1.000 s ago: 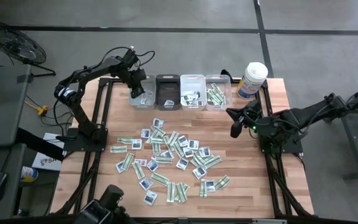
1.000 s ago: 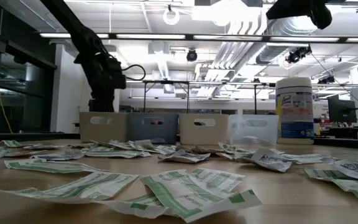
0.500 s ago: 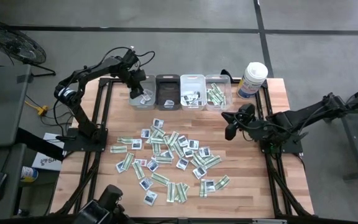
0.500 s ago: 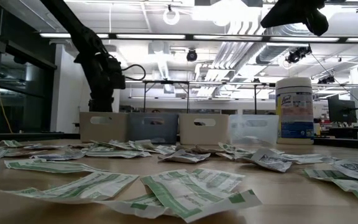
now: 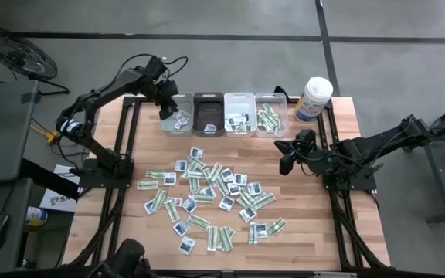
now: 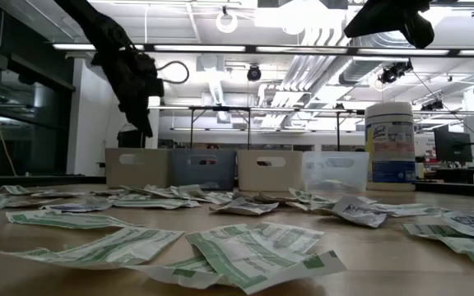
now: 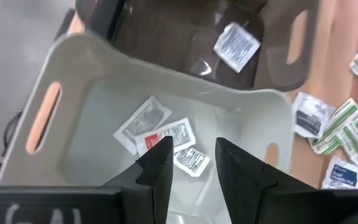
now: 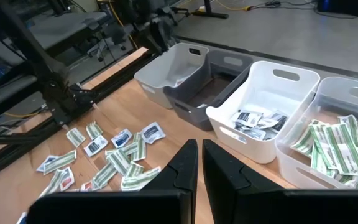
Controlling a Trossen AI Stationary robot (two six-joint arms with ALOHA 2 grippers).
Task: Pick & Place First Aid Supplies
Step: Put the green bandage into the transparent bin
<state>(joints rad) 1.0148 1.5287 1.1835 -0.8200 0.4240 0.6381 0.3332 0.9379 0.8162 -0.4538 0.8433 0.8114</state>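
Across the middle of the high view, your first aid supplies [image 5: 211, 199] lie scattered flat on the wooden table [image 5: 315, 224], narrow green-and-white strips mixed with squarish white packets. More of them already sit in the row of four bins along the upper edge of the table. The light grey bin [image 5: 178, 114] at the left end of that row holds a few white packets [image 7: 160, 134], one of them with a red mark. The dark bin [image 5: 208, 113] next to it shows one white packet in the left wrist view. The white bin [image 5: 239, 114] holds squarish packets with dark marks, and the clear bin [image 5: 270, 115] holds green-and-white strips.

Your left gripper [image 5: 165, 102] hangs over the light grey bin in the upper left of the high view. In the left wrist view its fingers [image 7: 160, 171] stand apart, released, with nothing between them, and the packets on the bin floor lie just beyond the tips without touching them.

Your right gripper [image 5: 287, 162] sits right of centre in the high view, above bare table between the scattered pile and the clear bin, clear of both. Its fingers [image 8: 182, 168] are pressed together with nothing clamped in them. The white canister with a blue label [image 5: 314, 99] stands at the table's upper right corner.
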